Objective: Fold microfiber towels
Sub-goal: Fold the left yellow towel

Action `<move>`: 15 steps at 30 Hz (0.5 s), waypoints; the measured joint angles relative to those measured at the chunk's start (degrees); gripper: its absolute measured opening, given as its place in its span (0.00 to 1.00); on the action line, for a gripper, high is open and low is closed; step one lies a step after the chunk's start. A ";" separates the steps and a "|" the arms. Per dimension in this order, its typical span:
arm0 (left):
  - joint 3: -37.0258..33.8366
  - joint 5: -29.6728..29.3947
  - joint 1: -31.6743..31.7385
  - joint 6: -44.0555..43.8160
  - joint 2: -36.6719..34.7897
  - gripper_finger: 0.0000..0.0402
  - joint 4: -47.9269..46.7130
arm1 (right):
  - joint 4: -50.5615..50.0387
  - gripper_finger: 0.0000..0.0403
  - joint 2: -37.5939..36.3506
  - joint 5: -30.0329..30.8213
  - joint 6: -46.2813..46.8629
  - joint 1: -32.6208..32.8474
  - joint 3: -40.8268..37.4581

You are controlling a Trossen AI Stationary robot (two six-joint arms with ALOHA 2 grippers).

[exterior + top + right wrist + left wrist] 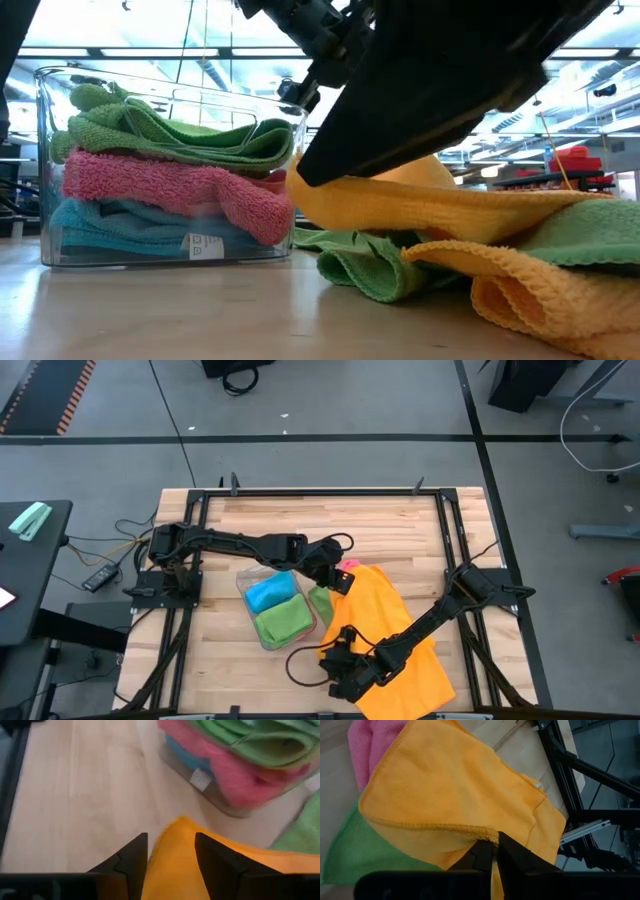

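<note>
Pale wooden slatted table [250, 520] filled the middle of the high view, ringed by a black metal frame. Large orange microfiber towel [395, 630] lay spread from centre toward the lower right of that view, over a loose green microfiber towel [365, 262] showing at centre bottom of the low view, with a pink microfiber towel [367, 742] peeking out at the upper left of the left wrist view. Small clear plastic tray [252, 622] sat left of centre in the high view, stacked with folded green, pink and sky blue towels. Left claw [494, 851] was pinched together on the orange towel's hemmed edge, centre of the high view. Right claw [171, 851] stood with fingers apart around an orange corner, low in the high view, beside the tray.
</note>
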 joint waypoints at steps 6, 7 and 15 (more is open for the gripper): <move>0.01 0.08 -0.28 0.04 0.00 0.04 0.01 | -0.61 0.37 0.94 -1.05 -0.29 -0.44 -0.02; 0.00 0.07 -0.26 0.04 0.00 0.03 0.01 | -0.25 0.35 1.34 -1.59 -0.36 -0.50 -0.02; 0.01 0.07 -0.26 0.04 0.00 0.07 -0.09 | -0.25 0.13 1.58 -4.23 0.46 -0.55 0.02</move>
